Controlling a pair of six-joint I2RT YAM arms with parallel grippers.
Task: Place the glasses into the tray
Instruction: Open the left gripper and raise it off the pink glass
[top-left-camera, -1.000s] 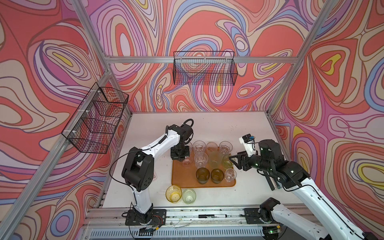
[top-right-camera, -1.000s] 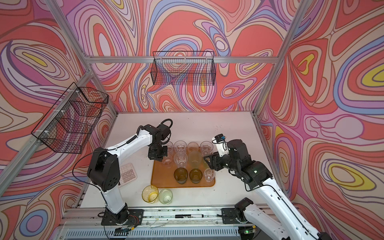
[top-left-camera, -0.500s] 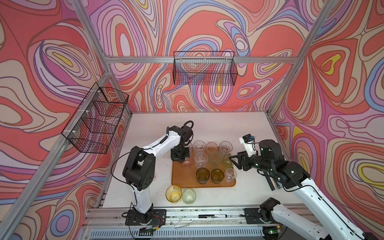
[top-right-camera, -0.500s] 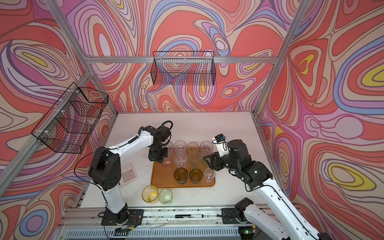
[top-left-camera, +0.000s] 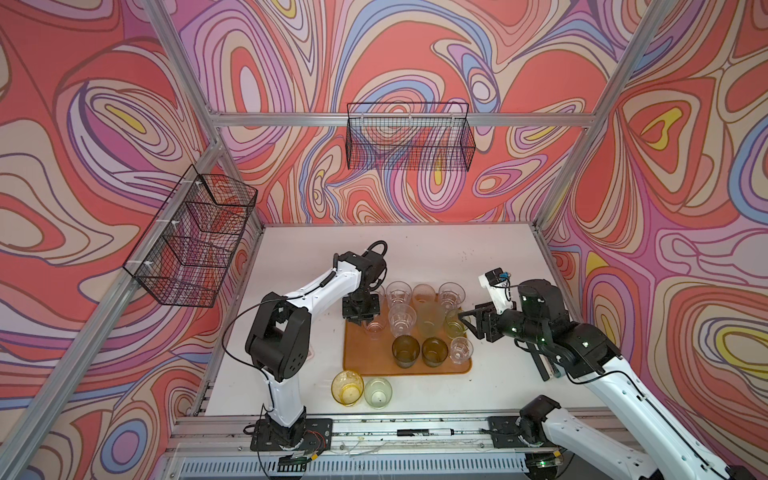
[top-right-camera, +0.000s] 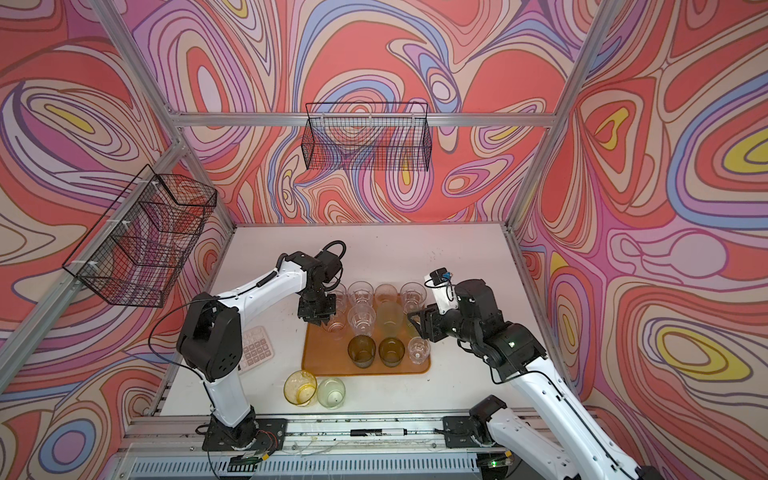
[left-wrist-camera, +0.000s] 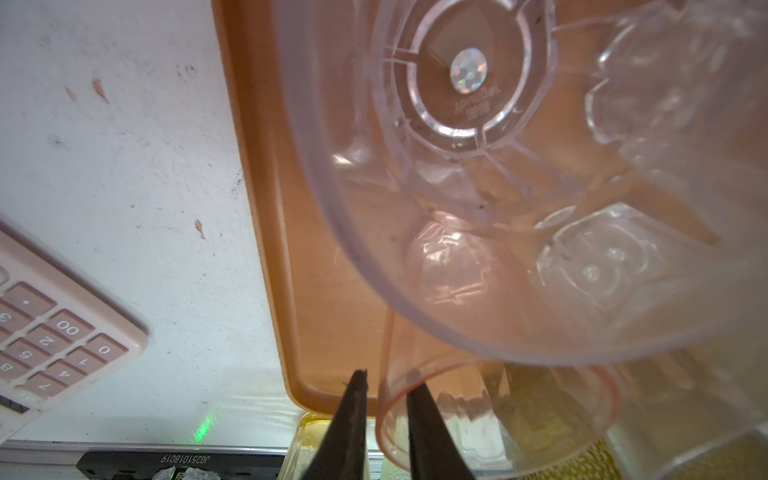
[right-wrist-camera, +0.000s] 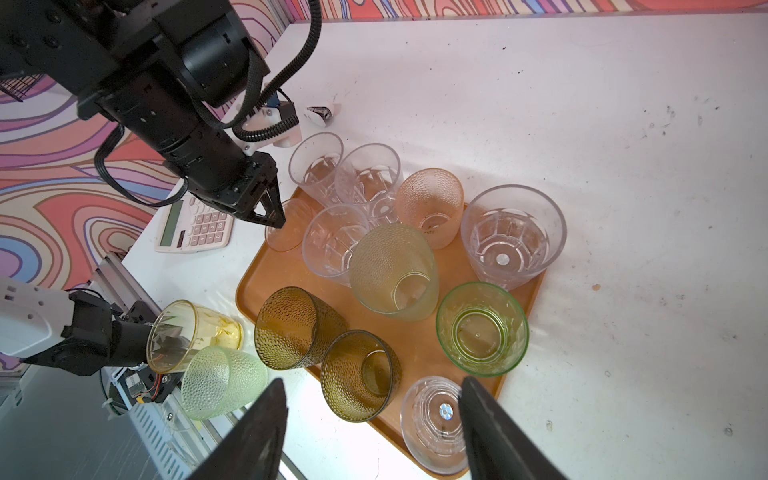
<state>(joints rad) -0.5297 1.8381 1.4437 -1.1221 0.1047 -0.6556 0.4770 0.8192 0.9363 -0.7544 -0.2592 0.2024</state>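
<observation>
- While the left claw (left-wrist-camera: 384, 386) sits low at the far-left corner of the tray (top-left-camera: 361, 353), its fingers stand only slightly parted. One is outside and one inside the rim of the small pink glass (left-wrist-camera: 478, 415). A sliver of gap shows on either side of the wall, so nothing is pinched.
- And that small pink glass is upright on the tray: smooth, see-through, and shorter than its clear neighbours.
- Over to the right claw (right-wrist-camera: 372, 380): fingers wide apart, nothing in them, hanging near the tray's right edge by the pale green glass (top-left-camera: 453, 324) and the small clear glass (top-left-camera: 460, 350).
- The tray is flat and orange-brown, with rounded corners and a low rim, and it lies on the white worktop (top-left-camera: 415, 249).
- Near edge of the tray: two olive-amber glasses (top-left-camera: 405, 351), dark and dimpled, side by side.
- Middle: the tall frosted green glass (top-left-camera: 430, 320), beside a clear faceted tumbler (top-left-camera: 402, 318).
- Far row: a frosted pink glass (top-left-camera: 423, 293) between clear tumblers. Whether the leftmost of them stand on the tray or just beyond it, I cannot tell.
- Off the tray, just in front of its near edge, stand a yellow glass (top-left-camera: 347, 387) and a dimpled green glass (top-left-camera: 378, 392), close together on the worktop.
- A calculator (top-right-camera: 255, 351) lies left of the tray.
</observation>
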